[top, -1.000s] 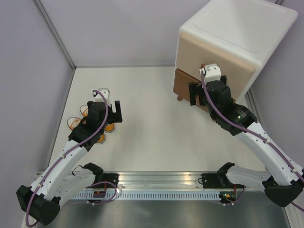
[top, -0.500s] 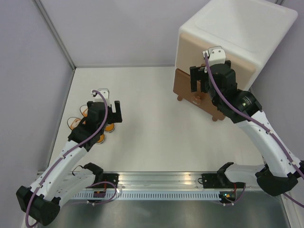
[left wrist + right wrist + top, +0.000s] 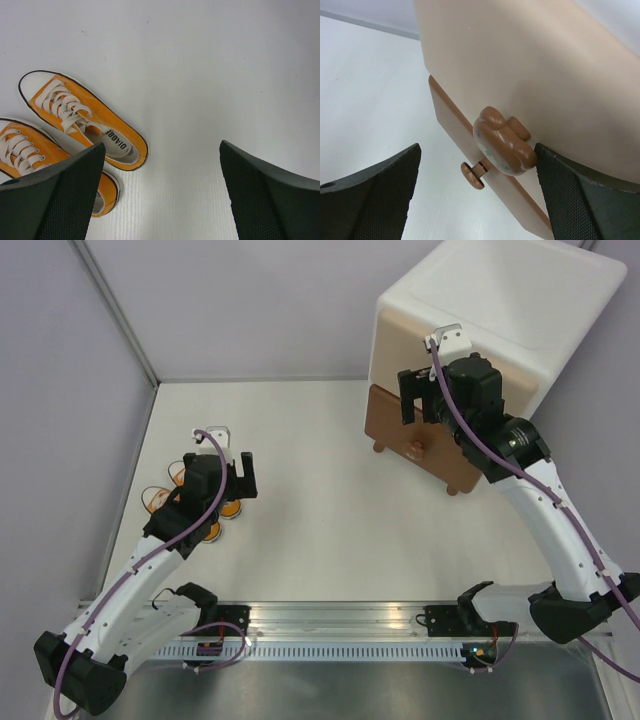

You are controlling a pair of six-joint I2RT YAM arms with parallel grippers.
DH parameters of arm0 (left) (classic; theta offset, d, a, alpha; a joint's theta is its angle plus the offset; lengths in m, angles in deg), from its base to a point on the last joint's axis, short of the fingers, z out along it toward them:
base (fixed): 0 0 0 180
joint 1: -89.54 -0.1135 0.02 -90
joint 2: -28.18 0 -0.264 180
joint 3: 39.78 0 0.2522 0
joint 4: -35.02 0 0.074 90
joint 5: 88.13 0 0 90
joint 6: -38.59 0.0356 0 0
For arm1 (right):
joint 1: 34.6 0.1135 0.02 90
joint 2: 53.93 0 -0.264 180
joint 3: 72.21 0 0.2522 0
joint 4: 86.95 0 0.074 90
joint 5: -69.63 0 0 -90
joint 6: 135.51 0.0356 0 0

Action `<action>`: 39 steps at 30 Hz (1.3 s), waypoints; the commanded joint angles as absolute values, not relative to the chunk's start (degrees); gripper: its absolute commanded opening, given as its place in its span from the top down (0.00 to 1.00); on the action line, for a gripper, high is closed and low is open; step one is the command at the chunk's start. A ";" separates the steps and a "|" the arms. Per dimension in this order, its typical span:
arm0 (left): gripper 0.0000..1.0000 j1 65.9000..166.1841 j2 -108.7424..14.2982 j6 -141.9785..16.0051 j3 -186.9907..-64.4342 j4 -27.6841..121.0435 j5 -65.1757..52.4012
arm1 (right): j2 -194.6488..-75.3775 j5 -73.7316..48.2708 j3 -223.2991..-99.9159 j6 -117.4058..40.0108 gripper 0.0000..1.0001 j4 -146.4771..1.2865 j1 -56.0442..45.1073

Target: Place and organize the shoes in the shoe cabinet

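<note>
Two orange sneakers (image 3: 85, 122) with white laces lie side by side on the floor, the second at the left edge (image 3: 27, 150). My left gripper (image 3: 162, 197) hangs open and empty above and just right of them. In the top view the shoes (image 3: 231, 510) are mostly hidden under the left gripper (image 3: 243, 475). The red shoes are out of view. The white shoe cabinet (image 3: 500, 300) stands at the back right. My right gripper (image 3: 477, 197) is open and empty in front of the beige drawer's bear-head knob (image 3: 502, 142), not touching it; it also shows from above (image 3: 418, 400).
The brown lower drawer front (image 3: 447, 117) stands out a little from the beige front (image 3: 520, 65), its own knob (image 3: 472, 175) seen edge-on below. Grey walls close the left and back. A metal rail (image 3: 330, 625) carries the arm bases along the near edge.
My right gripper has risen from the brown lower drawer's knob to the beige upper drawer's knob, still open. The left arm and the shoes have not moved.
</note>
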State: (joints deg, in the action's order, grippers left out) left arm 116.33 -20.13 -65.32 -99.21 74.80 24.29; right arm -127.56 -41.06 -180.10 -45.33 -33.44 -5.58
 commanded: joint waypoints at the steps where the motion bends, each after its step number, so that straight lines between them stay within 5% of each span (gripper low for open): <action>1: 0.04 116.26 -19.45 -63.54 -99.07 73.04 24.29 | -128.20 -35.33 -181.07 -47.62 0.02 -37.15 -7.79; 28: 0.04 116.26 -19.54 -63.36 -99.07 73.13 23.93 | -125.13 -7.46 -187.22 -50.96 0.04 -25.82 -8.76; 39: 0.04 116.26 -19.80 -63.36 -99.07 73.13 23.85 | -122.05 -11.31 -187.40 -49.29 0.04 -26.95 -8.76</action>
State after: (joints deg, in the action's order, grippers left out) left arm 116.33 -20.13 -65.30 -99.21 74.80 24.24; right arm -125.09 -13.78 -185.37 -51.14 -24.99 -9.80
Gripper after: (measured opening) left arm 0.963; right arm 0.964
